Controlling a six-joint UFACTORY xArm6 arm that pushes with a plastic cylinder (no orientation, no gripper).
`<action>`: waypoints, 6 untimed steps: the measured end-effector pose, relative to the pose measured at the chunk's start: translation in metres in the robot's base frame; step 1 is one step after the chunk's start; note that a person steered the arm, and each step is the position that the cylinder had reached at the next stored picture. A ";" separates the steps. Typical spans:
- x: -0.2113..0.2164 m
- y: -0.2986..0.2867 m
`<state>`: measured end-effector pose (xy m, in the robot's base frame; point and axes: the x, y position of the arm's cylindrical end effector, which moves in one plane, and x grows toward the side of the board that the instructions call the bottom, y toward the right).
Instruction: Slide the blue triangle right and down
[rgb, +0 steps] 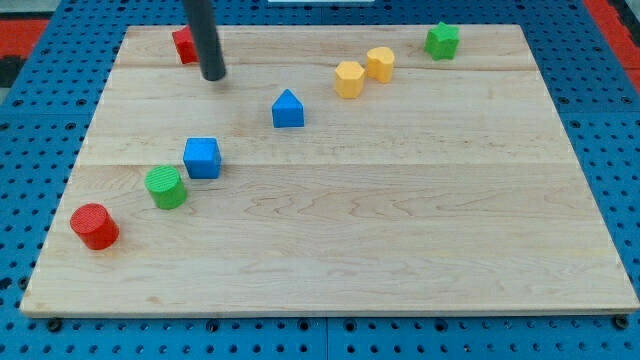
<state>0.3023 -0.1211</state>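
A small blue triangular block (288, 109) sits in the upper middle of a pale wooden board (400, 230), with bare wood stretching to the view's right and bottom of it. My tip (213, 75), the plain end of a dark rod holding nothing, rests up and to the view's left of that block, well apart from it and just beside a red block (183, 45) (shape partly hidden by the rod) near the top edge. A blue cube (202, 157), a green cylinder (166, 187) and a red cylinder (95, 225) run diagonally toward the left edge. Two yellow blocks (363, 71) touch at upper right; a green block (442, 40) stands near the top right corner. No writing is legible. Blue perforated panelling (600, 90) surrounds the board.
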 end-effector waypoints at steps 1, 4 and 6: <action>0.000 0.023; 0.000 0.057; 0.006 0.074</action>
<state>0.3083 -0.0475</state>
